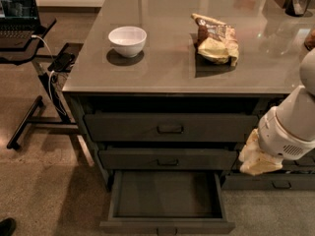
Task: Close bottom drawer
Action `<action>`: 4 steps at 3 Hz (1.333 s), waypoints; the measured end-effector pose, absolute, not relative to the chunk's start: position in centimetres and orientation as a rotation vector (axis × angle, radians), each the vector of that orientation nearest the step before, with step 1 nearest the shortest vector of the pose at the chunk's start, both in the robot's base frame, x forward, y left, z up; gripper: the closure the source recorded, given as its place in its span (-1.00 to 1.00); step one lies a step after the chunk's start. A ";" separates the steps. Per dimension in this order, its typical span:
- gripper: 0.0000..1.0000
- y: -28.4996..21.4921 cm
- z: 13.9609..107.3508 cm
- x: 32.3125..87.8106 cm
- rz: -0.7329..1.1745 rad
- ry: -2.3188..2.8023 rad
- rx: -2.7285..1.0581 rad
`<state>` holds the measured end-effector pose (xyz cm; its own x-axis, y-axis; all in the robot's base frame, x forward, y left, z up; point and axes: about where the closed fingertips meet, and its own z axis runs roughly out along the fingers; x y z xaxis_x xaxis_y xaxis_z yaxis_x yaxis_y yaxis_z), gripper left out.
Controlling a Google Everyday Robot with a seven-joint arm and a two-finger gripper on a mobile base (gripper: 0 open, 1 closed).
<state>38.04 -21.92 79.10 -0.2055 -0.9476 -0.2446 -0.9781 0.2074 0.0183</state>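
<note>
The bottom drawer of the wide column is pulled far out, showing its plain flat grey inside. Its front panel sits at the bottom edge of the view, with a small dark pull partly cut off. The two like drawers above it, top and middle, are pushed in. My white arm comes in from the right. My cream-coloured gripper hangs at its lower end, just right of the middle drawer and above the open drawer's right side, apart from it.
On the grey countertop stand a white bowl and a crumpled snack bag. The neighbouring column's lowest drawer is at the right. A laptop stand with cables is on the left. A dark shoe tip is at the bottom left.
</note>
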 end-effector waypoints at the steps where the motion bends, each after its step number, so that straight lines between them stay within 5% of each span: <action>1: 0.76 -21.9 79.1 38.1 0.251 2.294 -1.855; 2: 1.00 -21.7 77.8 38.2 0.218 2.282 -1.800; 4: 1.00 -23.1 67.6 37.3 0.233 2.272 -1.583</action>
